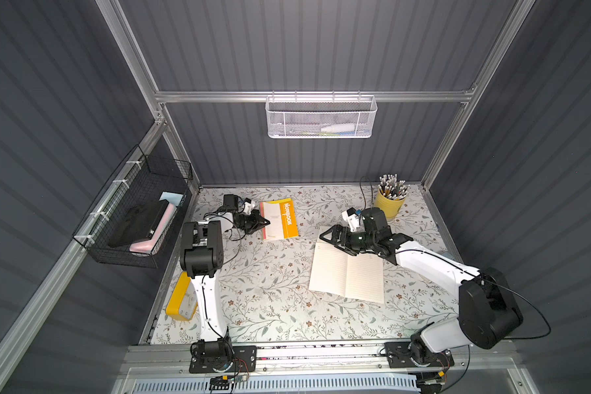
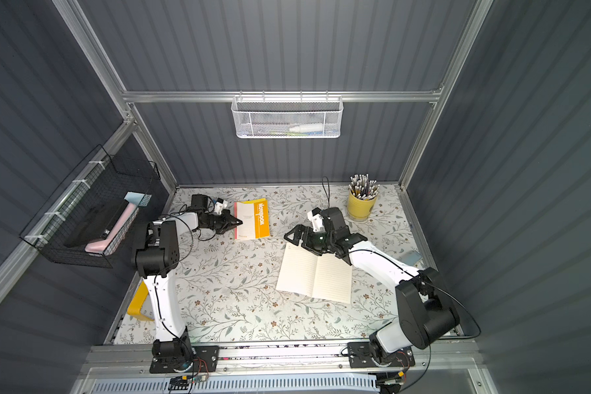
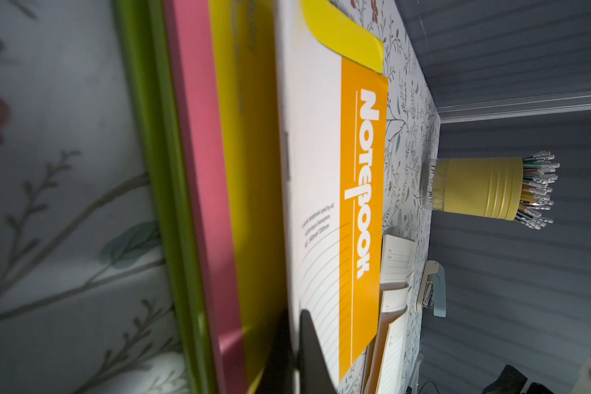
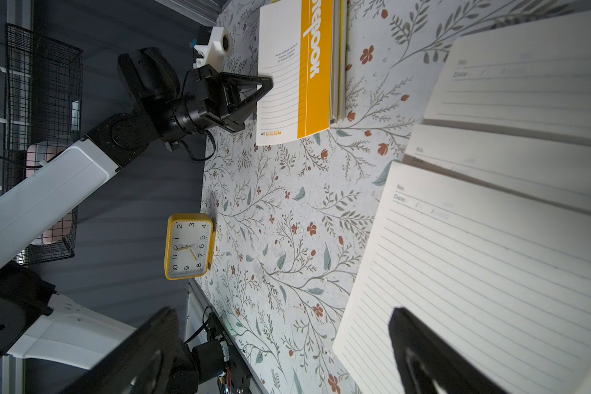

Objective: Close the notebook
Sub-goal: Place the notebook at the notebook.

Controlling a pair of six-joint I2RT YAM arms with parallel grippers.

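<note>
The notebook (image 1: pixel 347 273) lies open on the flowered table, right of centre, showing two lined cream pages (image 4: pixel 492 256); it also appears in a top view (image 2: pixel 316 273). My right gripper (image 1: pixel 330 238) hangs open over its far left corner (image 2: pixel 292 237). In the right wrist view this gripper (image 4: pixel 284 327) has one finger over the page and the other off the notebook's edge. My left gripper (image 1: pixel 267 223) is shut, its tips (image 3: pixel 296 314) at the left edge of a stack of closed notebooks (image 3: pixel 321 170) topped by an orange-and-white cover.
The closed stack (image 1: pixel 278 220) lies at the back left. A yellow cup of pencils (image 1: pixel 389 201) stands at the back right. A yellow clock (image 1: pixel 181 300) sits by the left edge. A black wire basket (image 1: pixel 133 218) and a white mesh basket (image 1: pixel 321 117) hang on the walls.
</note>
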